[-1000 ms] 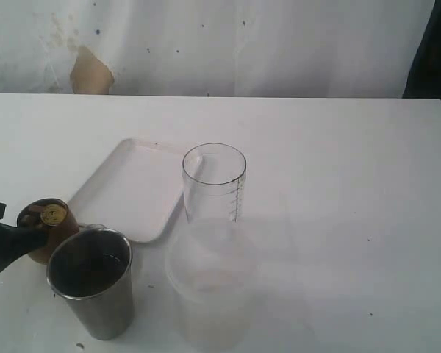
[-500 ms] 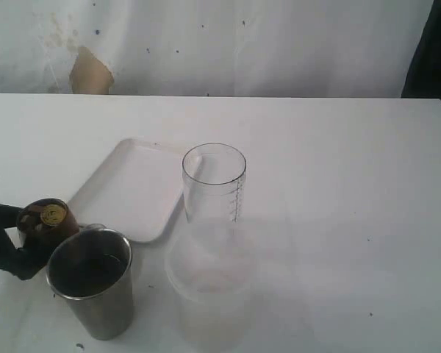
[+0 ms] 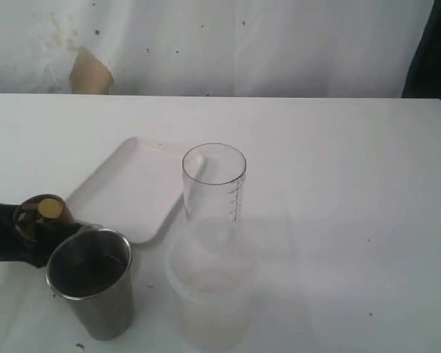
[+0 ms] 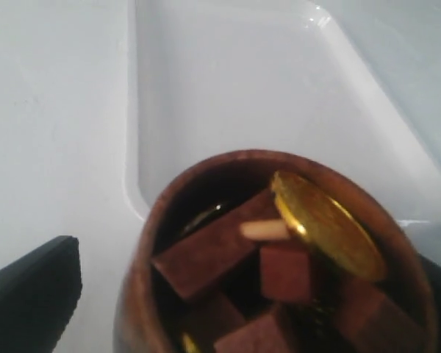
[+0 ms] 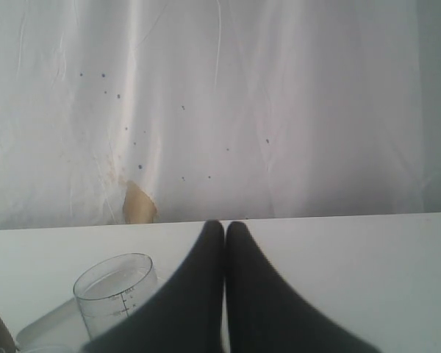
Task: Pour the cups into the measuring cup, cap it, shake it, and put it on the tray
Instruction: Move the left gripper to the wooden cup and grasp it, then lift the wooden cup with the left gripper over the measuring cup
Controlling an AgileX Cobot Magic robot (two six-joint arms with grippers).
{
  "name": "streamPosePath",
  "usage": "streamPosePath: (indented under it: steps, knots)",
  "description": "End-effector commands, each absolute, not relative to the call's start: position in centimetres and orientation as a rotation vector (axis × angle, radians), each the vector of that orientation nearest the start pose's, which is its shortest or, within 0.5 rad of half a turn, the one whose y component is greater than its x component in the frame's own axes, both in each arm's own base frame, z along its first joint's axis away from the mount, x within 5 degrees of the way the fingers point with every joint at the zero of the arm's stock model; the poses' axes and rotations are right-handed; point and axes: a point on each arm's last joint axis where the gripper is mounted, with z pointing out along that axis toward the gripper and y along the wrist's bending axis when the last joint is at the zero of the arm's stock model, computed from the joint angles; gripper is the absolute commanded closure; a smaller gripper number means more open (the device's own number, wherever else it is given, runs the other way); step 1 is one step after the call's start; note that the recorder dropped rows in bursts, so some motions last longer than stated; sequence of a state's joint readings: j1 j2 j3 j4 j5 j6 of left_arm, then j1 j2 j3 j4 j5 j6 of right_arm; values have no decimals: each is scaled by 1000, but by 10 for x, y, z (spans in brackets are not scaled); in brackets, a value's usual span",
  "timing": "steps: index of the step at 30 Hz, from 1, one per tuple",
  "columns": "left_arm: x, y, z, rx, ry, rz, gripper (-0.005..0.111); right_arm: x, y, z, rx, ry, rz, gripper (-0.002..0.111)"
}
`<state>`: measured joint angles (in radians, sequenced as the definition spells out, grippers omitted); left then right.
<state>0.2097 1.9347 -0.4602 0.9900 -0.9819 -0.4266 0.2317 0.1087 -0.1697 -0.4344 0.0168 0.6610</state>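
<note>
The small brown wooden cup stands at the left table edge, filled with brown blocks and a gold coin. My left gripper is open around the wooden cup, with a dark finger on each side of it. The steel tumbler stands just in front of it. Mid-table stands the clear measuring cup, upright and uncapped, also visible as the measuring cup in the right wrist view. The white tray lies to its left. My right gripper hangs shut and empty above the table, out of the exterior view.
A wide frosted plastic tub stands in front of the measuring cup, close to the tumbler. A white curtain with a brown stain hangs behind the table. The tray's corner lies directly beyond the wooden cup.
My left gripper came in from the left and moved open around the wooden cup. The cup has shifted slightly left and up. Nothing else moved.
</note>
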Motion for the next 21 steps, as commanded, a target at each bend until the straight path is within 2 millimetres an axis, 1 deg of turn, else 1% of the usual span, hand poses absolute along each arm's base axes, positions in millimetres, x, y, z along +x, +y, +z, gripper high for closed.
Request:
streamPosePath:
  steps: [1, 2, 4, 6, 7, 11, 14, 16, 18, 21]
  knots:
    - [260, -10, 80, 456, 2050, -587, 3, 56, 13, 263, -1, 1435, 367, 108]
    - [260, -10, 77, 456, 2050, -593, 4, 56, 13, 263, -1, 1435, 367, 108]
    - [260, -11, 75, 496, 2043, -573, 15, 56, 13, 263, -1, 1435, 367, 108]
    - [260, -11, 75, 553, 2022, -540, 38, 56, 13, 263, -1, 1435, 367, 108]
    - [260, -11, 75, 570, 2009, -536, 56, 56, 13, 263, -1, 1435, 367, 108]
    - [259, -15, 79, 599, 1962, -574, 106, 56, 13, 263, -1, 1435, 367, 108]
    - [260, -16, 83, 584, 1909, -603, 106, 56, 13, 263, -1, 1435, 367, 108]
    - [261, -18, 90, 572, 1852, -629, 106, 56, 13, 263, -1, 1435, 367, 108]
    - [262, -19, 100, 539, 1813, -659, 107, 56, 13, 263, -1, 1435, 367, 108]
    - [264, -17, 118, 506, 1769, -629, 107, 56, 13, 263, -1, 1435, 367, 108]
